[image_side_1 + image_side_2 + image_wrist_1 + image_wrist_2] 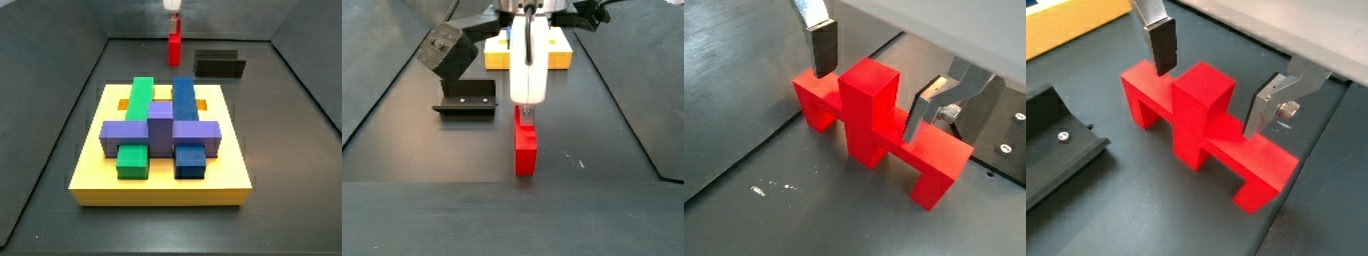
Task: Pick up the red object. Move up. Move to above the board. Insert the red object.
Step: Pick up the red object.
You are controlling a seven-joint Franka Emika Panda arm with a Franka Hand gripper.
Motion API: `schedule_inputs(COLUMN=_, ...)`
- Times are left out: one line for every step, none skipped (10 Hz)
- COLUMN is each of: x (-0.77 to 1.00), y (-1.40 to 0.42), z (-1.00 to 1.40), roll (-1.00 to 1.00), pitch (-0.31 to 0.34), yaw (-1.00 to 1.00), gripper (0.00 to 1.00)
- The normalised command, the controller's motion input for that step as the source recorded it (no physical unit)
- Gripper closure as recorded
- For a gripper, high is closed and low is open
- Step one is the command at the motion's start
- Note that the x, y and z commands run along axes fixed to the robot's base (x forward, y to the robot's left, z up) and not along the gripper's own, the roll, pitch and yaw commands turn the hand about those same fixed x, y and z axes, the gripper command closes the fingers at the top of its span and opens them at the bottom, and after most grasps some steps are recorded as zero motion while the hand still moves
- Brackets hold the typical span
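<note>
The red object (871, 115) stands on edge on the dark floor, its central stem pointing up, in both wrist views (1200, 120). My gripper (870, 100) is lowered over it, open. One finger stands on each side of the stem and there is a gap on both sides (1212, 97). In a side view the red object (174, 47) is a thin bar at the far end, under the gripper (173, 25). The board (94, 160) is a yellow slab bearing green, blue and purple blocks. In a side view the gripper (527, 112) sits just above the red object (525, 150).
The fixture (460, 75), a dark L-shaped bracket on a base plate, stands beside the red object and shows in other views (221, 65) (1060, 140). Grey walls bound the dark floor on both sides. A yellow corner of the board (1066, 30) shows in a wrist view.
</note>
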Motion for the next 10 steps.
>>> schedule_inputs(x=0.21, y=0.12, z=-0.13, roll=-0.03, pitch=0.051, yaw=0.0, gripper=0.0)
schedule_inputs(x=0.03, y=0.07, z=-0.03, roll=-0.06, pitch=0.016, yaw=0.0, gripper=0.0)
schedule_inputs(x=0.0, y=0.07, z=-0.06, roll=-0.06, pitch=0.0, yaw=0.0, gripper=0.0)
schedule_inputs(x=-0.09, y=0.04, z=-0.06, roll=-0.12, pitch=0.0, yaw=0.0, gripper=0.0)
schedule_inputs(x=-0.1, y=0.02, z=-0.1, roll=-0.15, pitch=-0.006, yaw=0.0, gripper=0.0)
schedule_inputs(x=0.0, y=0.0, z=-0.11, roll=-0.14, pitch=-0.001, yaw=0.05, gripper=0.0)
schedule_inputs(x=0.0, y=0.0, z=-0.06, roll=-0.09, pitch=0.0, yaw=0.0, gripper=0.0)
schedule_inputs(x=0.13, y=0.0, z=-0.04, roll=-0.04, pitch=0.0, yaw=0.0, gripper=0.0)
schedule_inputs(x=0.13, y=0.0, z=-0.03, roll=-0.04, pitch=0.0, yaw=0.0, gripper=0.0)
schedule_inputs(x=0.08, y=0.0, z=-0.02, roll=-0.03, pitch=0.0, yaw=0.0, gripper=0.0)
